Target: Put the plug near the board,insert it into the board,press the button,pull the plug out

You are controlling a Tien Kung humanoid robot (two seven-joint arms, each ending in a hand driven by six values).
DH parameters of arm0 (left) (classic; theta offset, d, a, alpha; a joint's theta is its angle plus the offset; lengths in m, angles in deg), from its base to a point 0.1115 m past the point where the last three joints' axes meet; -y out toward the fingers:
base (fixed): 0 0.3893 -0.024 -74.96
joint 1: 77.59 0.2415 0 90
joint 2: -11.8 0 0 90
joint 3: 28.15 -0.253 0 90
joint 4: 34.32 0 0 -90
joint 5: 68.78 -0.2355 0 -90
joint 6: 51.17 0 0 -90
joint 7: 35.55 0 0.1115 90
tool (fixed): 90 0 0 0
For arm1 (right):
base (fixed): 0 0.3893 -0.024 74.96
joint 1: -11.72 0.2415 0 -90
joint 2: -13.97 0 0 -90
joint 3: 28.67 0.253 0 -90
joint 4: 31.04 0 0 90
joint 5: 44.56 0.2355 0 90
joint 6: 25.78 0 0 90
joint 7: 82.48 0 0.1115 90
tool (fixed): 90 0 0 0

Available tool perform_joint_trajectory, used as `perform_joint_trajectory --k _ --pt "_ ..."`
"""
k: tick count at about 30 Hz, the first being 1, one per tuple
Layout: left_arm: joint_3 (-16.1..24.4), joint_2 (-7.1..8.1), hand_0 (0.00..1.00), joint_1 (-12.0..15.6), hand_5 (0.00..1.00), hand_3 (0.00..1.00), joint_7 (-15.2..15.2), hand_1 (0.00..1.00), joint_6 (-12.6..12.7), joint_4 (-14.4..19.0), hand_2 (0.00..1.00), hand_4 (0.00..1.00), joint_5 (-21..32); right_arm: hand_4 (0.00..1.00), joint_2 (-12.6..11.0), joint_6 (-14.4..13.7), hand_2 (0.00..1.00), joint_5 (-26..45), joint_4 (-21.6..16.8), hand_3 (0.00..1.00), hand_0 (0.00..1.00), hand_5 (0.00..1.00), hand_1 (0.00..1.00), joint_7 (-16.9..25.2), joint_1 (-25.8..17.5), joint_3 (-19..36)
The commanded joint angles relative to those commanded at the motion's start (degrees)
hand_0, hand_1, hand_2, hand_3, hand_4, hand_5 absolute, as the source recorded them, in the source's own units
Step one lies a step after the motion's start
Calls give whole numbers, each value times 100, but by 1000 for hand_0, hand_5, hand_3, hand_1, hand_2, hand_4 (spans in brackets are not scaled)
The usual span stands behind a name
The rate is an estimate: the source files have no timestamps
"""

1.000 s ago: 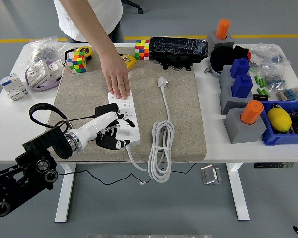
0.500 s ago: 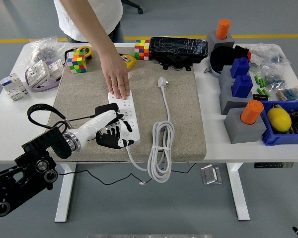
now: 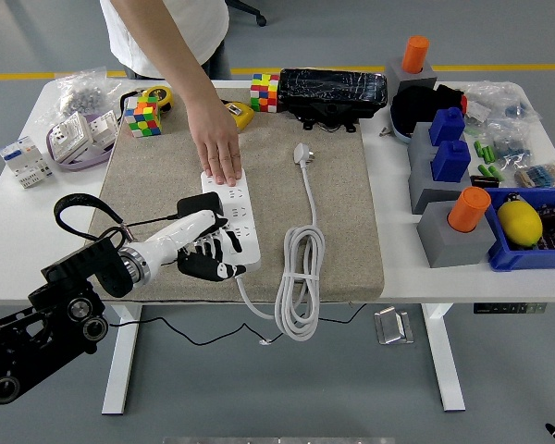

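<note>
White power strip [image 3: 231, 215] lies on the grey felt mat [image 3: 342, 222] in the middle of the table [image 3: 18, 231], running away from me. My left hand [image 3: 203, 248] comes in from the lower left and sits over the strip's near end — fingers curled down against the sockets, though I cannot tell whether they grip anything. A small black adapter [image 3: 200, 203] stands on the strip just beyond my knuckles. At the far end, a person's hand [image 3: 218, 148] presses flat on the strip, palm down. The white plug [image 3: 302, 154] lies on the mat to the right of the strip, apart from it and not inserted; its cable runs towards me into a loose coil [image 3: 299, 282] at the mat's near edge. I see only a fingertip of my right hand, at the lower right.
</note>
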Motion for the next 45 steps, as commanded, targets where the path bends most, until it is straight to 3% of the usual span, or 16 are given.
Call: perform_joint_trajectory --k 1,2,7,8,19,20,29,45 --pt "-6 -2 176 -1 242 612 28 156 -39 -4 316 826 -5 956 0 0 624 0 -2 557 583 570 660 0 1 0" --pt "-12 -3 152 -1 94 834 44 150 -58 -7 297 738 -4 956 0 1 623 0 -4 557 583 571 660 0 2 -1" --pt "-58 -11 152 -11 94 834 82 150 -86 -46 297 738 -22 956 -4 1 623 -1 -4 557 583 571 660 -2 -3 -3" --pt "-63 -10 127 -13 77 861 81 56 -88 -50 232 738 -37 956 -3 2 624 -1 -1 556 583 571 660 -3 -5 -1" --pt "-102 -13 115 -21 79 829 178 48 -208 -134 215 742 -23 956 -6 1 624 2 -10 557 583 571 661 0 -5 1" --pt "-102 -12 113 -20 81 723 186 45 -230 -136 203 736 -22 956 -5 1 623 2 -9 557 583 570 660 -1 -6 0" --pt "-107 -17 111 -21 75 708 212 45 -313 -181 198 731 -65 956 -8 1 623 2 -10 557 582 570 660 1 -4 -2" --pt "-116 -33 110 -46 66 743 69 44 -170 -230 188 733 -87 956 -9 4 623 2 -20 557 582 569 660 0 -7 -4"
